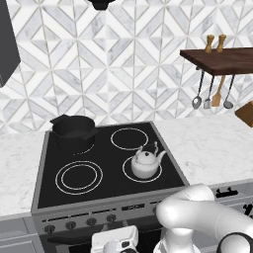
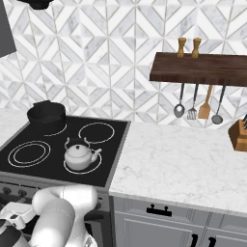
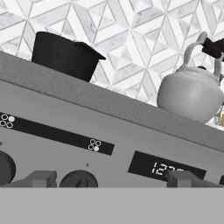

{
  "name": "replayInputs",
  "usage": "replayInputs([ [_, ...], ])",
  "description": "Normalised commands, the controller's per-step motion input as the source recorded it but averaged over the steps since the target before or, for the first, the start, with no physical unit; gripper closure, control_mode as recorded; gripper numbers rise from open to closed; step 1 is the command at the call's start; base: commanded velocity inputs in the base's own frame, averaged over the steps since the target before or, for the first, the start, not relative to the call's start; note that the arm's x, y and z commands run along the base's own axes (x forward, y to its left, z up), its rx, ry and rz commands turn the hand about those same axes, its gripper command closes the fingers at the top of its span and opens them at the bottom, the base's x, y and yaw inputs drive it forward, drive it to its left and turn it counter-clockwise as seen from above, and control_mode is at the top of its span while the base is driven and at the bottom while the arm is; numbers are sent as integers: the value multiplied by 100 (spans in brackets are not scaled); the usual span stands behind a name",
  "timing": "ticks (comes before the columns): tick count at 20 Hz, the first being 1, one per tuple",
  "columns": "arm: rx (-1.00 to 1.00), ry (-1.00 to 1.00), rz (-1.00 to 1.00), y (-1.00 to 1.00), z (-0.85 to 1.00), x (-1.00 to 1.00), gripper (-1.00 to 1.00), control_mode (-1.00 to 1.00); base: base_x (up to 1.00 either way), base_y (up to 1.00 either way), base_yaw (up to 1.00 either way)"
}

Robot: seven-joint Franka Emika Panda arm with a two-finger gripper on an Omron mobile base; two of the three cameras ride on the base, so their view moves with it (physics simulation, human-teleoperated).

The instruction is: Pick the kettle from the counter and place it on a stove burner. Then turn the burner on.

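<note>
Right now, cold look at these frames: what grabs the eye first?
The white-silver kettle sits on the front right burner ring of the black glass cooktop, with the black pot on the back left burner. In the hand view the gripper faces the stove's front panel, close to the dark knobs and the digital display. A dark wooden shelf with hanging utensils juts out over the marble counter.
</note>
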Motion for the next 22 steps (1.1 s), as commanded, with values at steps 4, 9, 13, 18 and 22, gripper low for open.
replayInputs([
  [4,0,0,3,0,-2,4,-100,-100,0,0,0],
  [9,0,0,0,0,-21,15,-100,-100,0,0,0],
  [13,2,0,0,0,-12,16,-100,-100,0,0,0],
  [18,5,0,0,20,-25,7,-100,-100,0,0,0],
  [22,10,0,0,23,-37,1,-100,-100,0,0,0],
])
